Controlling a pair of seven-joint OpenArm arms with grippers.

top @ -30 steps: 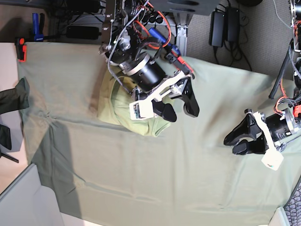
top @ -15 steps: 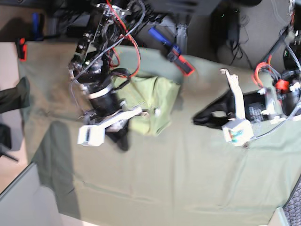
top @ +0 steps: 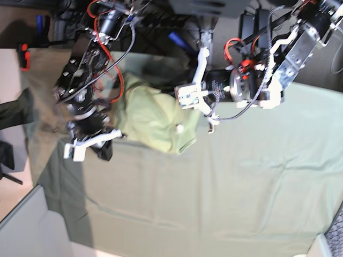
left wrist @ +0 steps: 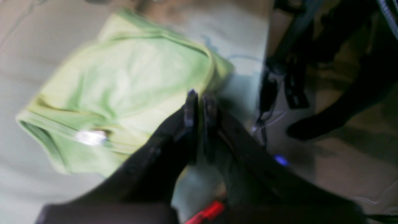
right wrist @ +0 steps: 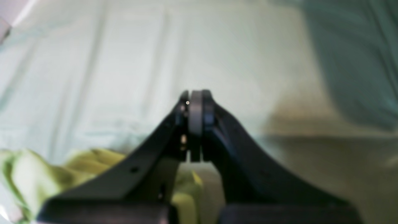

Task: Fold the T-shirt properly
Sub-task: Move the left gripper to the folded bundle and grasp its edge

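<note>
Noted: right gripper (right wrist: pixel 195 124) closed on nothing above the table cloth (top: pixel 214 198), left gripper (left wrist: pixel 199 124) likewise closed and empty beside the T-shirt (top: pixel 153 115), bunched at the cloth's far side, apparently awaiting regrasp for folding.

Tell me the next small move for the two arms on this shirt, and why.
Probably open the left end effector and lower it onto the near edge of the T-shirt. Both end effectors look shut and empty; the right end effector sits over bare table cloth beside the shirt. The shirt lies bunched in a lump, not flat, so an edge must be gripped first.
</note>
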